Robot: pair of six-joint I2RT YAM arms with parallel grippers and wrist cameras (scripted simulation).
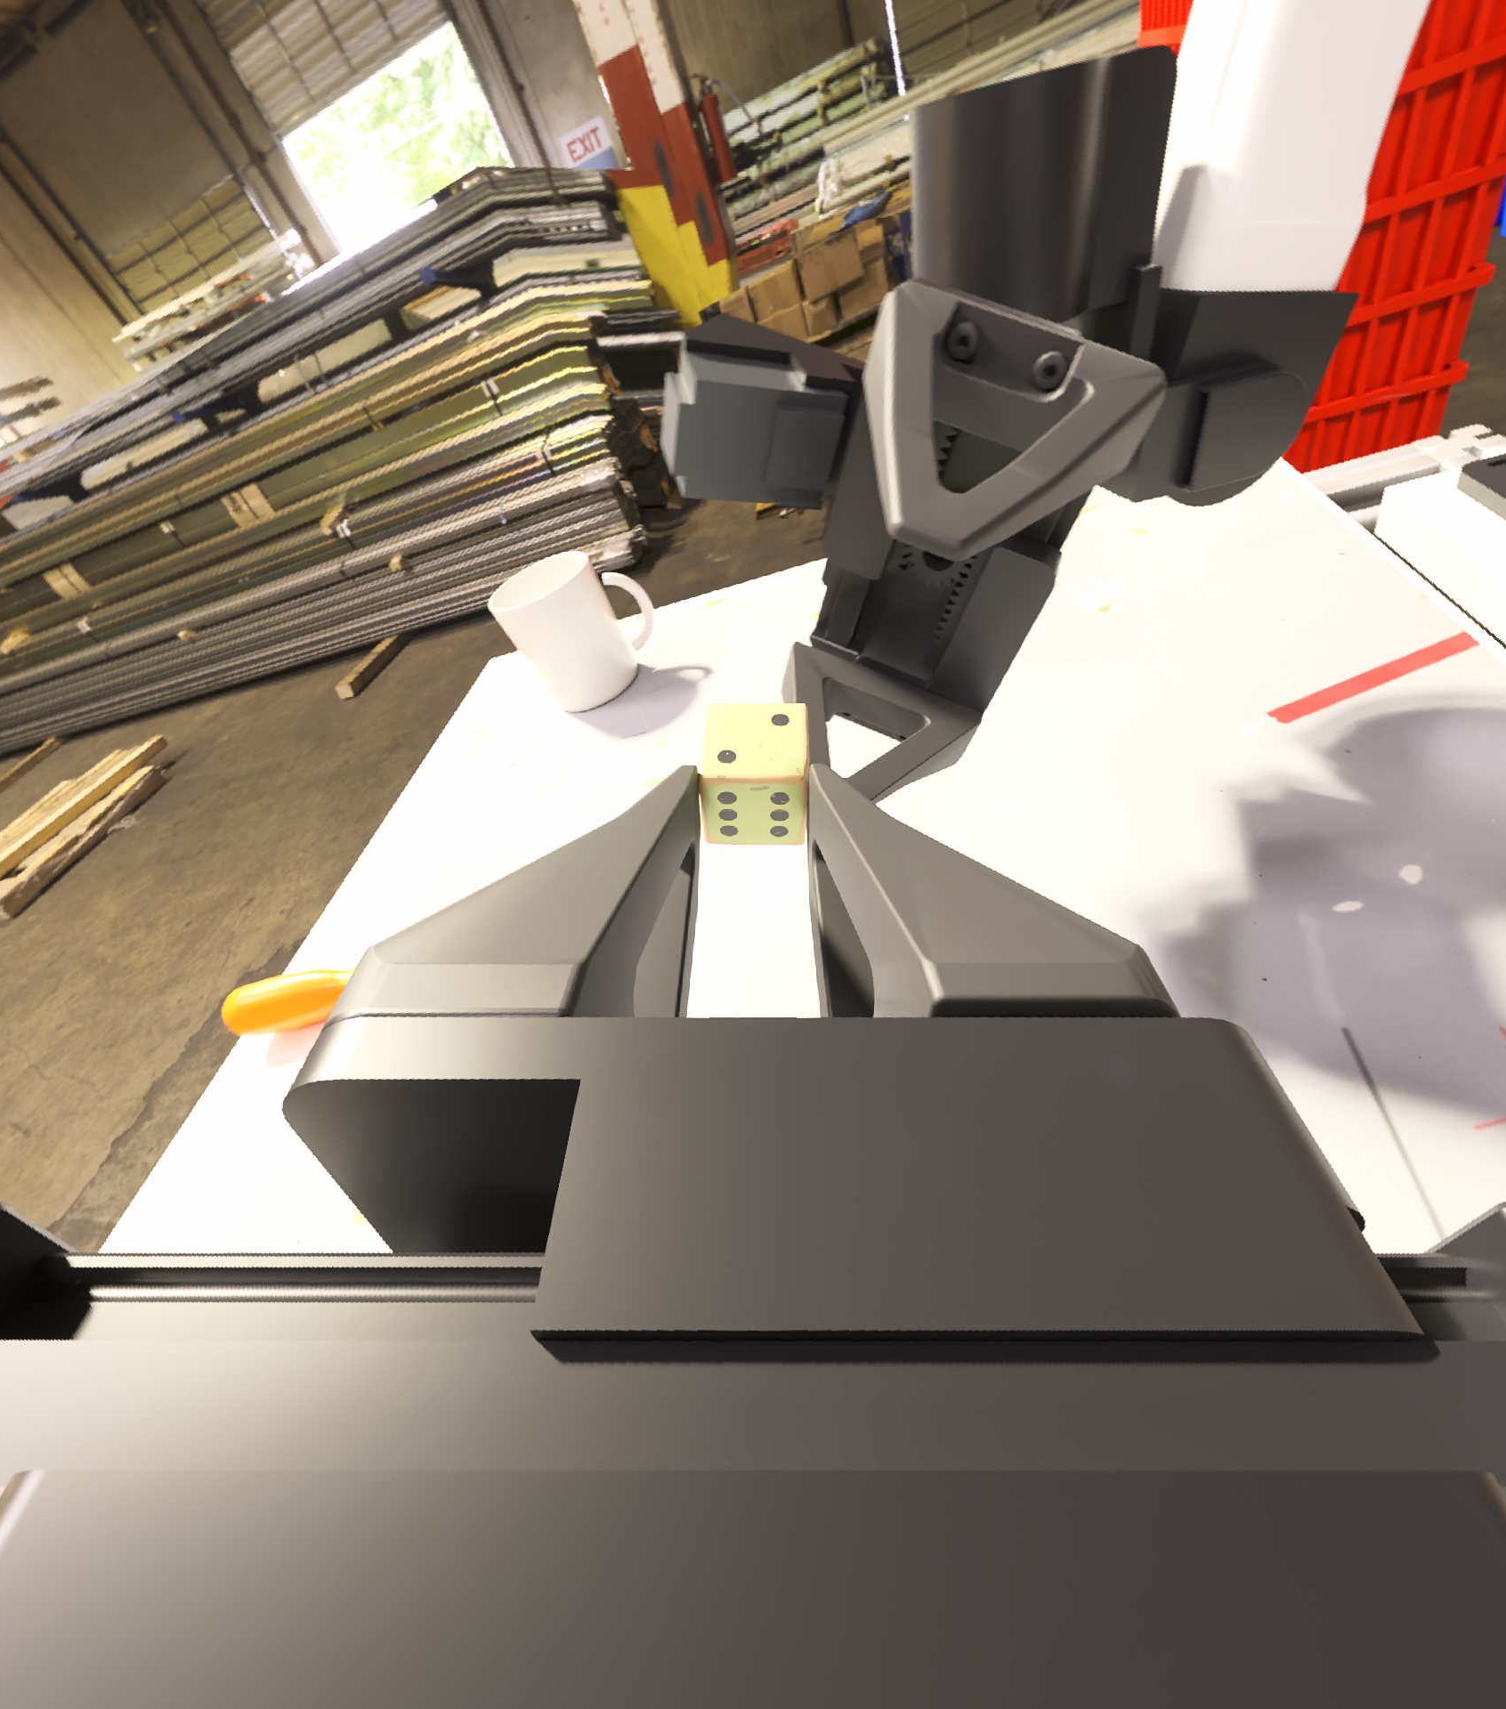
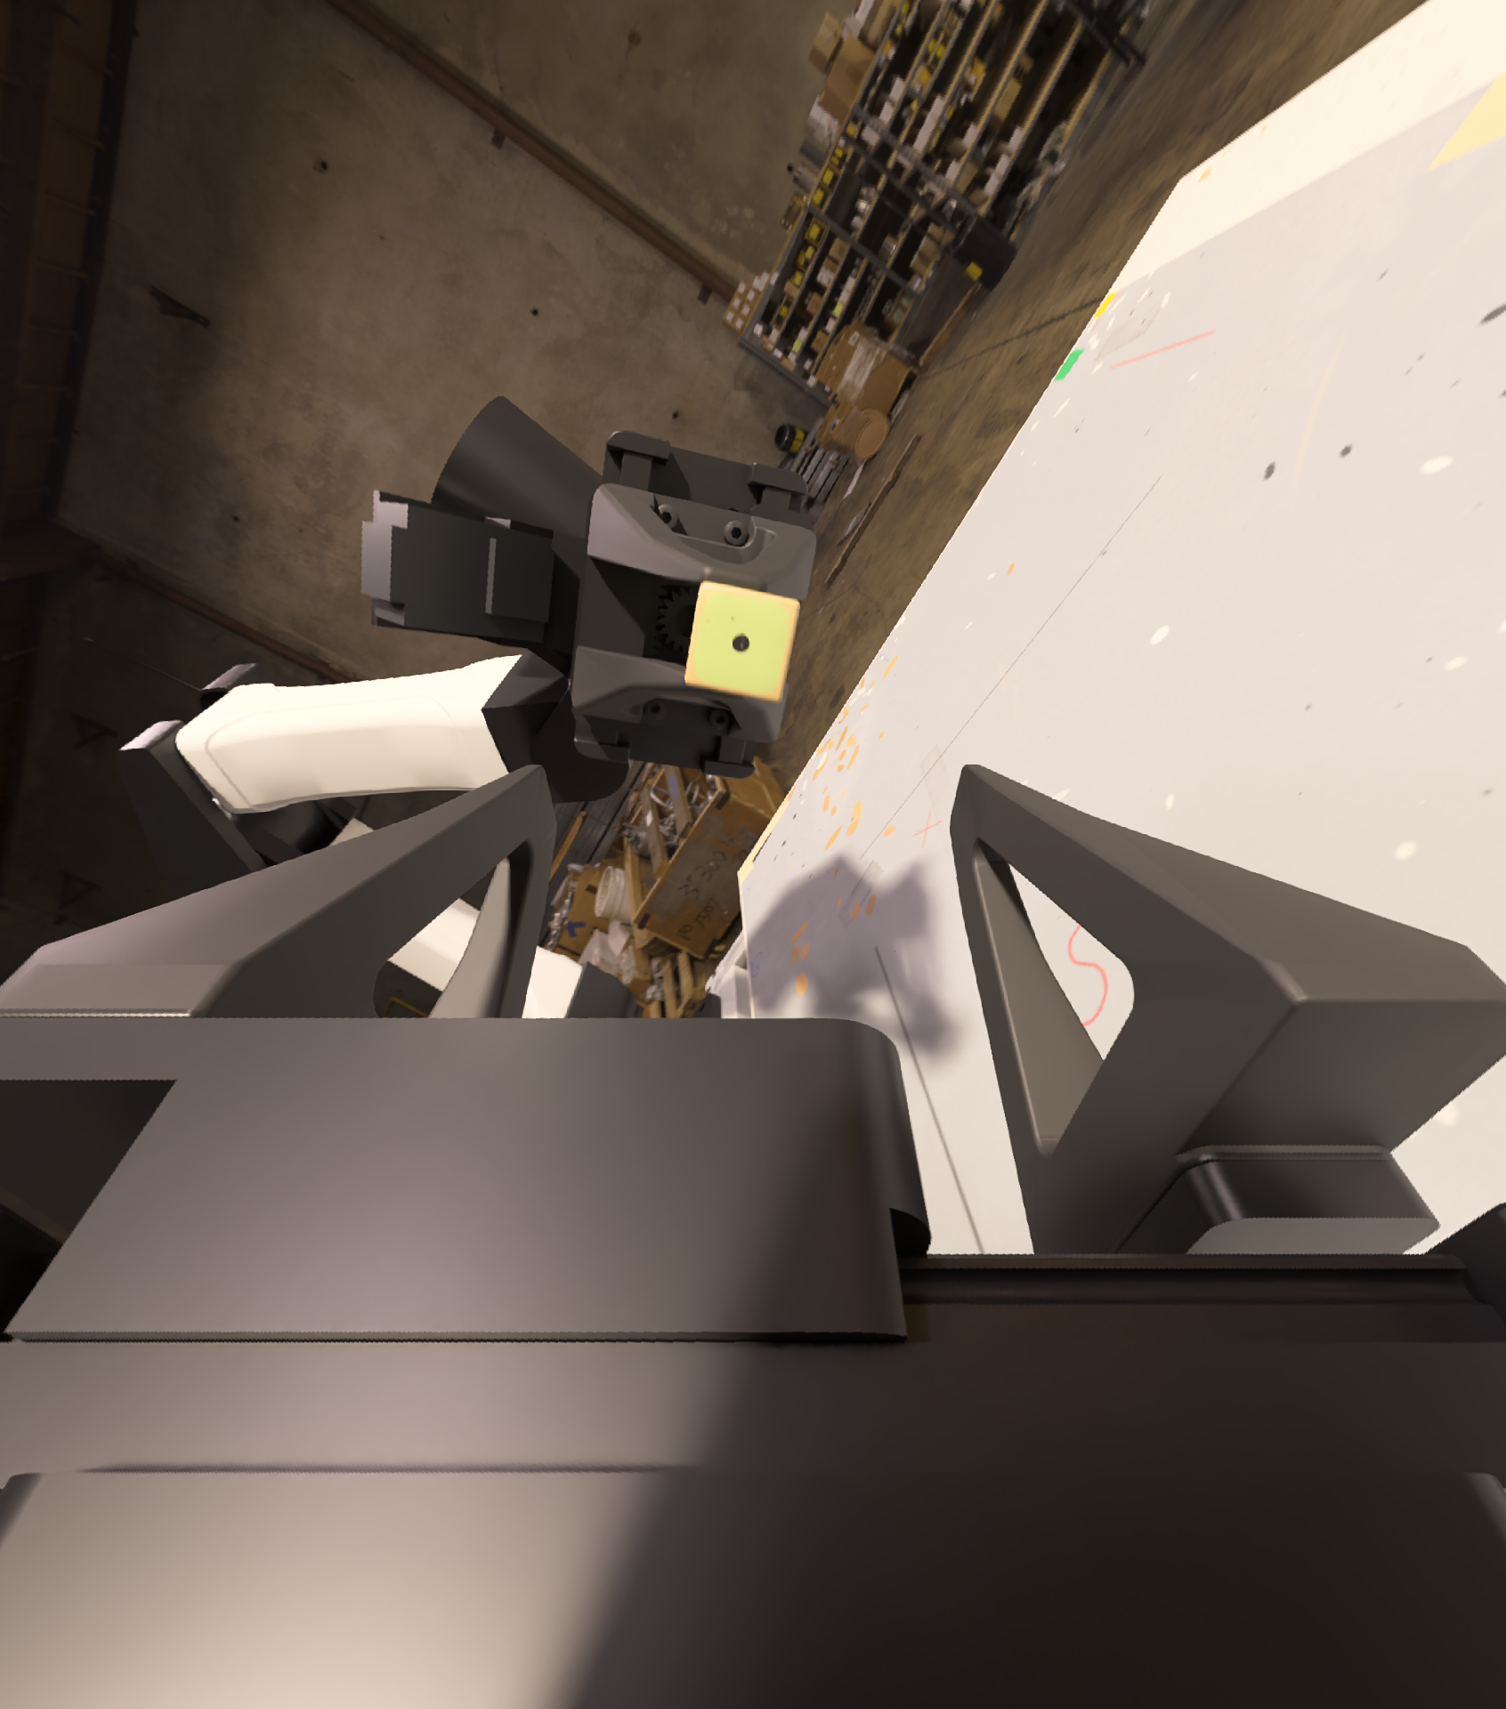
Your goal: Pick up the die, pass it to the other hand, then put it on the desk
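In the left wrist view the left gripper (image 1: 754, 805) sits at the centre of the frame, its two dark fingers (image 1: 638, 888) drawn in against the sides of a pale yellow-green die (image 1: 754, 777); the die is clamped between the fingertips and held clear above the white desk (image 1: 1101, 832), with a six-pip face toward the camera and a two-pip face on top; just beyond the die, in the upper middle of the frame, the right gripper (image 1: 860, 740) faces it, one of its fingers reaching close beside the die's right edge, though contact cannot be told from here; a white mug (image 1: 569, 629) stands upright on the desk at the upper left of centre, near the desk's far edge; an orange object (image 1: 282, 1003) lies at the desk's left edge, partly hidden behind the gripper body; red lines (image 1: 1369, 680) mark the desk at the right

In the right wrist view the right gripper (image 2: 749, 888) is spread wide, its fingers (image 2: 1101, 925) well apart at lower centre and nothing between them; the die (image 2: 742, 643) appears above, in the middle of the frame, showing a one-pip face and gripped by the left gripper (image 2: 694, 638), whose white arm (image 2: 342, 740) extends to the left; the desk (image 2: 1286, 555) fills the right side of the frame
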